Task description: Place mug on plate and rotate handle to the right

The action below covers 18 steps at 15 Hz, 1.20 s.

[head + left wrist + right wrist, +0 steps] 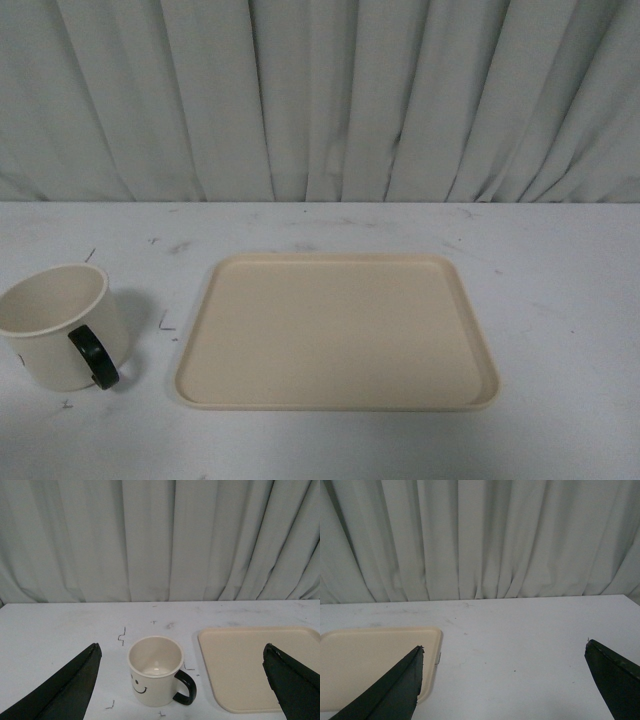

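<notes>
Front view: the mug (62, 325) is seen upright on the white table (560, 300) at lower left of the frame, just beside the plate (338, 330) at lower centre, with bare table between them. The handle (93, 357) is turned toward the camera, slightly right. Left gripper (181, 646) is spread wide, released, with the mug ahead and untouched. Right gripper (504, 646) is likewise released, over bare table beside the plate.
</notes>
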Each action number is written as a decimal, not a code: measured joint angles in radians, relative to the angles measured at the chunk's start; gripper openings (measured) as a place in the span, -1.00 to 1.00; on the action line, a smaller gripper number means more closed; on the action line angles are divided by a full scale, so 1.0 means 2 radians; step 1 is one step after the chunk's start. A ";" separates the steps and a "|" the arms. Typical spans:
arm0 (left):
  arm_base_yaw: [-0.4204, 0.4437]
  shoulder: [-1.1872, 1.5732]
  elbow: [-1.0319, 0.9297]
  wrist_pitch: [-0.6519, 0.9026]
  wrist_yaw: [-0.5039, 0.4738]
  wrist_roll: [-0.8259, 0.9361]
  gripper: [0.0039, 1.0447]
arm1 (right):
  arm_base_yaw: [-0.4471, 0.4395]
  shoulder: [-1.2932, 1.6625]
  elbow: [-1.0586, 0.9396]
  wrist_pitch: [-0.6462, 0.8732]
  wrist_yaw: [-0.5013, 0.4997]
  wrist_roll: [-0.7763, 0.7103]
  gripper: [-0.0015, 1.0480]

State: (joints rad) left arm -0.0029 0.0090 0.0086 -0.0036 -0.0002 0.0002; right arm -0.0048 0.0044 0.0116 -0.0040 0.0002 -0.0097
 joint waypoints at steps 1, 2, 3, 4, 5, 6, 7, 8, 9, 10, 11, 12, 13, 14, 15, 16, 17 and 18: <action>0.000 0.000 0.000 0.000 0.000 0.000 0.88 | 0.000 0.000 0.000 0.000 0.000 0.000 0.87; 0.000 0.000 0.000 0.000 0.000 0.000 0.88 | 0.000 0.000 0.000 0.000 0.000 0.000 0.87; 0.000 0.000 0.000 0.000 0.000 0.000 0.88 | 0.000 0.000 0.000 0.000 0.000 0.000 0.87; 0.000 0.000 0.000 0.000 0.000 0.000 0.88 | 0.000 0.000 0.000 0.000 0.000 0.000 0.87; 0.000 0.000 0.000 0.000 0.000 0.000 0.88 | 0.000 0.000 0.000 0.000 0.000 0.000 0.87; 0.000 0.000 0.000 0.000 0.000 0.000 0.88 | 0.000 0.000 0.000 0.000 0.000 0.000 0.87; 0.000 0.000 0.000 0.000 0.000 0.000 0.88 | 0.000 0.000 0.000 0.000 0.000 0.000 0.87; 0.000 0.000 0.000 0.000 0.000 0.000 0.88 | 0.000 0.000 0.000 0.000 0.000 0.000 0.87; 0.000 0.000 0.000 0.000 0.000 0.000 0.88 | 0.000 0.000 0.000 0.000 0.000 0.000 0.87; 0.000 0.000 0.000 0.000 0.000 0.000 0.88 | 0.000 0.000 0.000 0.000 0.000 0.000 0.87; 0.000 0.000 0.000 0.000 0.000 0.000 0.88 | 0.000 0.000 0.000 0.000 0.000 0.000 0.87; 0.000 0.000 0.000 0.000 0.000 0.000 0.88 | 0.000 0.000 0.000 0.000 0.000 0.000 0.87; 0.000 0.000 0.000 0.000 0.000 0.000 0.88 | 0.000 0.000 0.000 0.000 0.000 0.000 0.87; 0.000 0.000 0.000 0.000 0.000 0.000 0.88 | 0.000 0.000 0.000 0.000 0.000 0.000 0.87; 0.000 0.000 0.000 0.000 0.000 0.000 0.88 | 0.000 0.000 0.000 0.000 0.000 0.000 0.87; 0.000 0.000 0.000 0.000 0.000 0.000 0.88 | 0.000 0.000 0.000 0.000 0.000 0.000 0.87; 0.000 0.000 0.000 0.000 0.000 0.000 0.88 | 0.000 0.000 0.000 0.000 0.000 0.000 0.87; 0.000 0.000 0.000 0.000 0.000 0.000 0.88 | 0.000 0.000 0.000 0.000 0.000 0.000 0.87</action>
State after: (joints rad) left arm -0.0029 0.0090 0.0086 -0.0036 -0.0002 0.0002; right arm -0.0048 0.0044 0.0116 -0.0040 -0.0002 -0.0097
